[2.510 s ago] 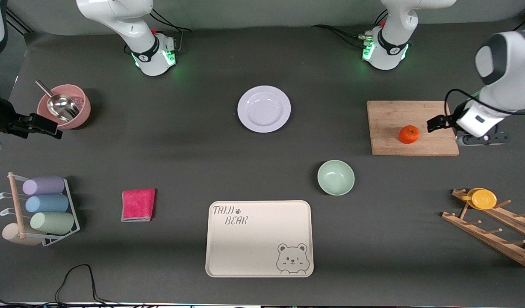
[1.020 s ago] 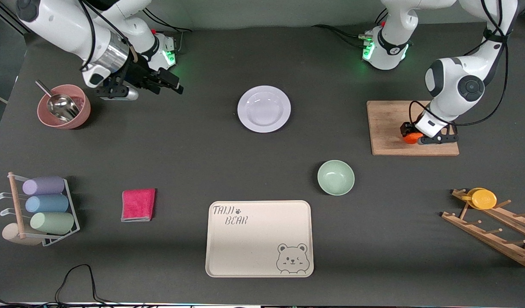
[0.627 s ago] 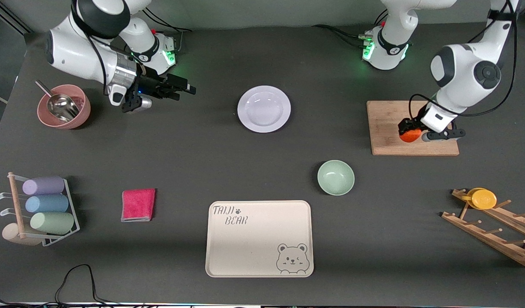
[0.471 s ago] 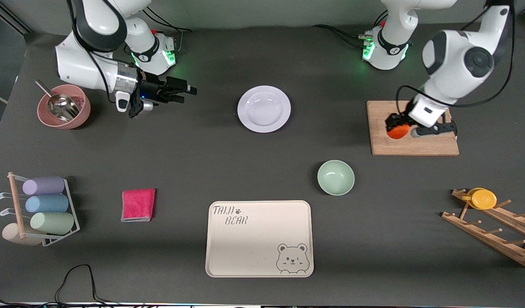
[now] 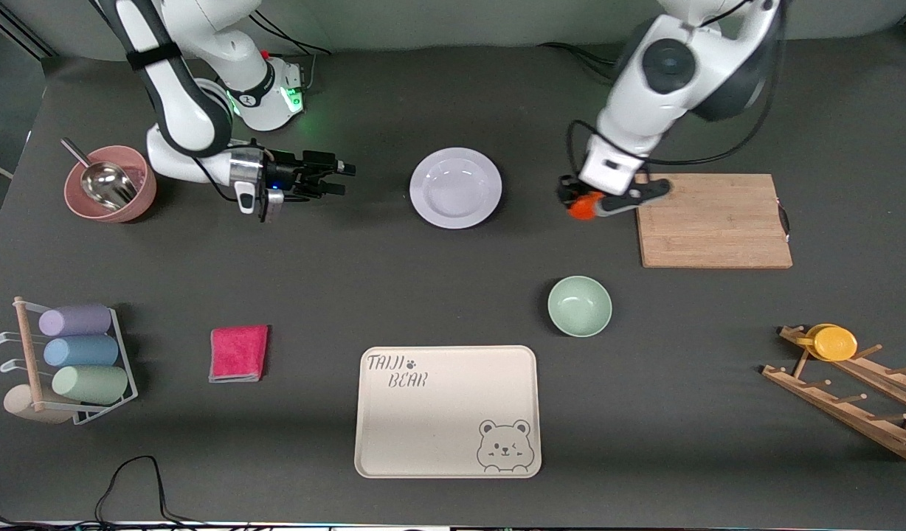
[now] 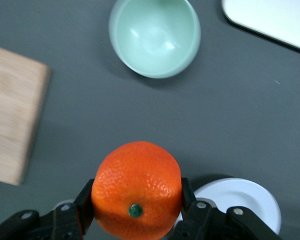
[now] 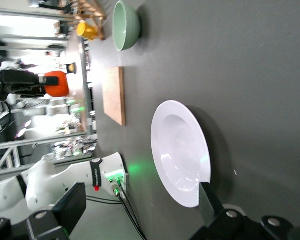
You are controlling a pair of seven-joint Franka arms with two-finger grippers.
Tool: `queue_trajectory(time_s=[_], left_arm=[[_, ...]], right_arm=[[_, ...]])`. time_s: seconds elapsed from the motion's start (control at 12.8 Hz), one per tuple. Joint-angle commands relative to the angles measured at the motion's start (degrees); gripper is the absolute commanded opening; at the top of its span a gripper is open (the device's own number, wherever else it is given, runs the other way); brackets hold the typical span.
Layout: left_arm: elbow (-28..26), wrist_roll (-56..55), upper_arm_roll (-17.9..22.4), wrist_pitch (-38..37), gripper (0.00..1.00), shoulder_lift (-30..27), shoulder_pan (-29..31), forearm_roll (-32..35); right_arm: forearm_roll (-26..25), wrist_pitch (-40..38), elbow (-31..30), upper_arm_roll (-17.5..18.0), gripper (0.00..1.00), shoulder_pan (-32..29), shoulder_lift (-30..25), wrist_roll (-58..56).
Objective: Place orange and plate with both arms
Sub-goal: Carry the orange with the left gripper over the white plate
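Note:
The orange is gripped in my left gripper, held in the air over bare table between the plate and the wooden cutting board. In the left wrist view the orange fills the gap between the black fingers, and part of the plate shows under it. The pale lavender-white plate lies flat and empty on the table. My right gripper is open and empty, well above the table beside the plate toward the right arm's end, pointing at it. The right wrist view shows the plate just ahead.
A mint-green bowl and the beige bear tray lie nearer the front camera than the plate. A pink bowl with a metal scoop, a red cloth, a cup rack and a wooden rack with a yellow cup stand around.
My left gripper closed on the orange, lifted it off the cutting board and carried it toward the plate. My right gripper swung in and moved closer to the plate.

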Motion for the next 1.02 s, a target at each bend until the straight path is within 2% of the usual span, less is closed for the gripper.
queue_trajectory(time_s=[0.0,0.16,0.31,0.47,0.63,0.78,0.94], left_arm=[[8.53,-5.83,-2.60,-2.41,0.23,7.08,-2.53,2.00],[9.50,-9.15,-2.60,-1.63,0.24,9.70,-9.02,3.40],[13.17,-16.08,-2.60,-0.31,0.24,16.10,-14.39,9.36],[18.01,-19.88,-2.69,1.53,0.25,23.05,-17.30,12.81],[18.56,-20.59,-2.34,5.03,0.28,27.46,-21.07,13.34],[18.47,-24.44,-2.08,6.81,0.29,31.41,-23.28,18.06],[18.03,-29.28,-2.08,10.58,0.32,34.40,-24.77,22.56]], right_arm=[[7.63,-4.70,1.30,-0.09,1.00,-0.04,9.17,-12.32],[9.59,-6.21,1.30,-0.18,1.00,-0.12,12.34,-14.28],[9.59,-6.65,1.39,-0.09,0.99,-1.44,14.02,-14.46],[9.77,-6.56,1.48,-0.18,0.78,-1.53,15.60,-16.47],[9.94,-6.65,1.65,-0.09,0.56,-2.76,17.97,-19.37],[10.99,-6.65,1.74,-0.09,0.50,-2.76,19.12,-20.96],[11.09,-6.65,1.91,-0.09,0.48,-2.85,20.26,-22.55]])
